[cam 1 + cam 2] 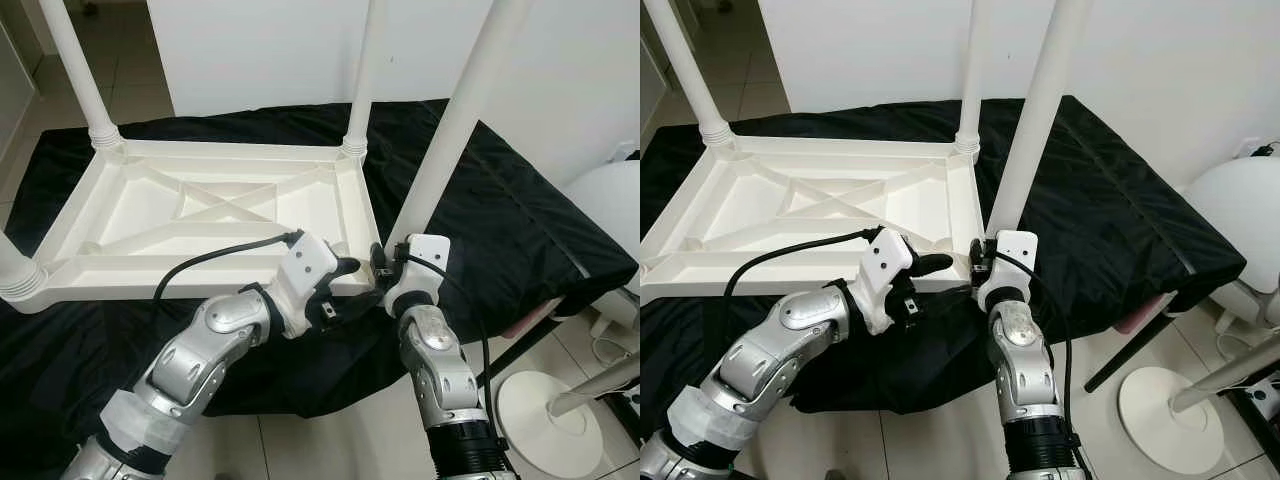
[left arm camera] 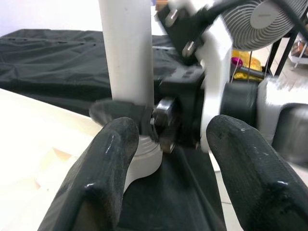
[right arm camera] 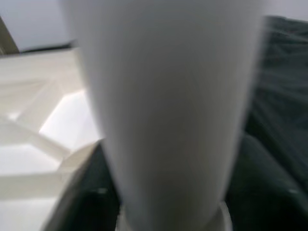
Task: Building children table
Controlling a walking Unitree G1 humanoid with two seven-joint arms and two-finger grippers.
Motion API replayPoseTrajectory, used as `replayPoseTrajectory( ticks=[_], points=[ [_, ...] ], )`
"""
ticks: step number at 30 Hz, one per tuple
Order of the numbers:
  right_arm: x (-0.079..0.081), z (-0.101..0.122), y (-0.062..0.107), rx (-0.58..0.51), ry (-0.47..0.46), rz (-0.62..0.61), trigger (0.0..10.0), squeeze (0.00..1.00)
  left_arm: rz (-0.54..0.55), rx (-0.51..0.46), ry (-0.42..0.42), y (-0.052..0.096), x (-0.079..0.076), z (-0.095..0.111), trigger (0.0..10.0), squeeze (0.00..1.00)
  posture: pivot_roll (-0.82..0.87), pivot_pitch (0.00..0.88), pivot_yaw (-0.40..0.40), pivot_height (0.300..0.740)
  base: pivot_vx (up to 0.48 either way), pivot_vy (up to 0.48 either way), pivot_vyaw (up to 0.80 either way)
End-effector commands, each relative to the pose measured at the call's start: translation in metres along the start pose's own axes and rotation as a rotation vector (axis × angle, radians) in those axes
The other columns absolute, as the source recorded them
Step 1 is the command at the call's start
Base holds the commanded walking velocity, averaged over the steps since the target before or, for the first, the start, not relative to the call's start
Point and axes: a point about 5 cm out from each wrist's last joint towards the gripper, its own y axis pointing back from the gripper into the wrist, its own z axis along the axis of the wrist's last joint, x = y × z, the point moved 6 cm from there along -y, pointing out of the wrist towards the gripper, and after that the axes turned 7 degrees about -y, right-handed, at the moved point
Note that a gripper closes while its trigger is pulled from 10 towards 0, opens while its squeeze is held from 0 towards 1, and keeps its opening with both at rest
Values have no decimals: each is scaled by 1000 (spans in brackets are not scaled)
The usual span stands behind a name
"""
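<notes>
Nearest the camera, both grippers were seen gathered at the front right corner of the upturned tabletop [image 1: 200, 215], which lay underside up on a black cloth [image 1: 500, 210] spread over the worktop. The right gripper [image 1: 383, 268] was set against the foot of the near leg [image 1: 455, 125], just where that leg met its corner socket; whether its jaws were clamped on the leg could not be told from the head views, and its wrist view was taken up by the blurred white shaft close in front. The left gripper [image 2: 166, 139] was held just to the left of that same corner, its jaws spread wide with nothing between them, the leg's base standing directly ahead of the gap. The leg's long axis ran upward from the socket, leaning slightly to the right, so any turning or pressing was judged to have to follow that line. The ribbed collar [image 2: 144, 156] at the socket was shown by the left wrist view, though hidden by the grippers in the head views. Farther back, another leg [image 1: 362, 70] stood seated at the far right corner.
</notes>
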Motion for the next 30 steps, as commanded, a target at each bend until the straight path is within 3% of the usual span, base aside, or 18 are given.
replayPoseTrajectory(
  ticks=[1, 4, 5, 10, 11, 12, 16, 22, 30],
  points=[
    [2, 2, 7, -17, -27, 35, 10000, 1000, -41, -5, 0, 0, -3, 2, 10000, 0, -92, 45, 2, 740, 0, 0, 0],
    [5, 6, 13, -32, -23, 84, 10000, 1000, -39, -4, 0, 0, -2, 2, 10000, 0, -97, 41, 0, 740, 0, 0, 0],
    [5, 9, 18, -38, 26, 129, 10000, 1000, -35, -9, 7, 0, -1, 3, 10000, 0, -97, 38, -8, 740, 0, 0, 0],
    [9, 9, 25, -28, 21, 220, 10000, 1000, -37, -10, 21, 2, -1, 3, 10000, 0, -95, 36, -10, 740, 0, 0, 0],
    [6, 10, 29, -22, 26, 264, 10000, 769, -41, -11, 25, 3, -2, 3, 10000, 0, -88, 28, -19, 740, 0, 0, 0],
    [2, 11, 32, -25, 50, 289, 10000, 0, -44, -11, 28, 3, -3, 3, 10000, 0, -87, 27, -18, 740, 0, 0, 0],
    [-13, 15, 36, -7, 107, 397, 10000, 0, -82, -9, 39, 6, -9, 2, 10000, 0, -84, 17, -16, 740, 0, 0, 0],
    [-23, 21, 34, -1, 136, 435, 10000, 0, -97, -5, 35, 7, -11, 2, 10000, 0, -83, 12, -14, 740, 0, 0, 0],
    [-36, 18, 9, 69, 256, 542, 10000, 0, -107, -6, 25, 5, -10, 3, 10000, 0, -85, 0, -12, 740, 0, 0, 0]
  ],
)
